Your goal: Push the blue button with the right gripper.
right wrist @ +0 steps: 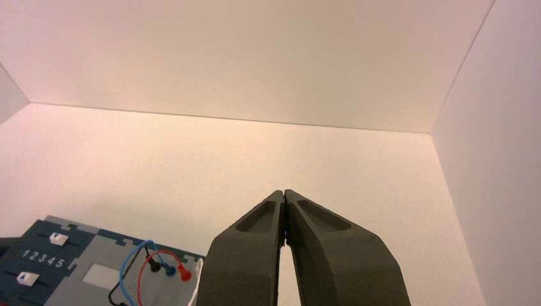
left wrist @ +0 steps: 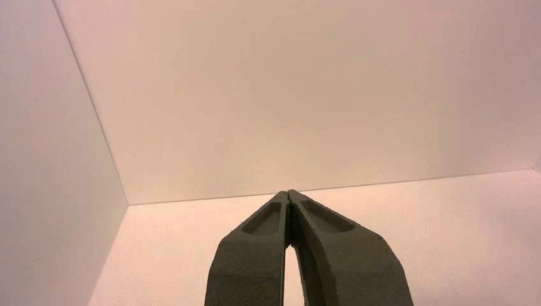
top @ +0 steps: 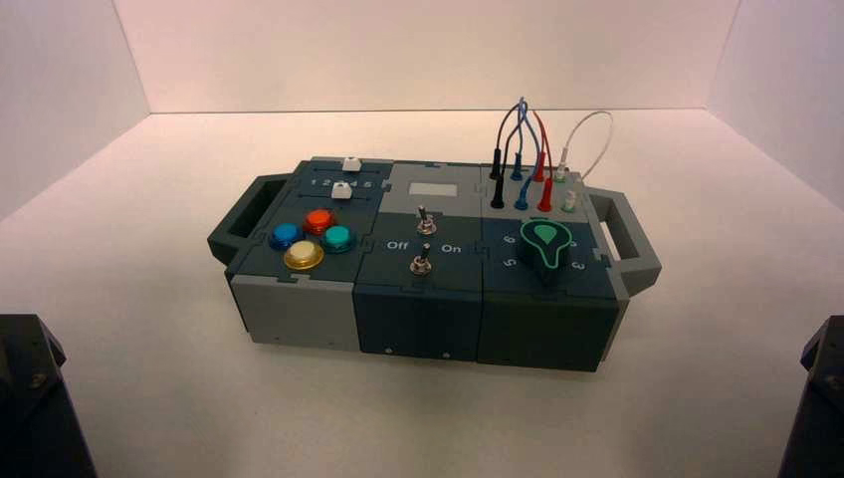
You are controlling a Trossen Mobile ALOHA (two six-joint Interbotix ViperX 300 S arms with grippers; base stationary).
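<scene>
The blue button (top: 285, 236) sits on the box's left part, leftmost of four round buttons, beside the orange-red button (top: 318, 220), teal-green button (top: 337, 237) and yellow button (top: 304, 255). My right gripper (right wrist: 283, 192) is shut and empty, parked at the lower right, far from the button; only a piece of that arm (top: 818, 398) shows in the high view. My left gripper (left wrist: 288, 192) is shut and empty, parked at the lower left (top: 35, 398). The blue button is out of both wrist views.
The box (top: 428, 299) stands mid-table with a handle (top: 244, 217) at each end. It bears two white sliders (top: 345, 177), two toggle switches (top: 422, 242), a green knob (top: 545, 244) and plugged wires (top: 523, 149). White walls enclose the table.
</scene>
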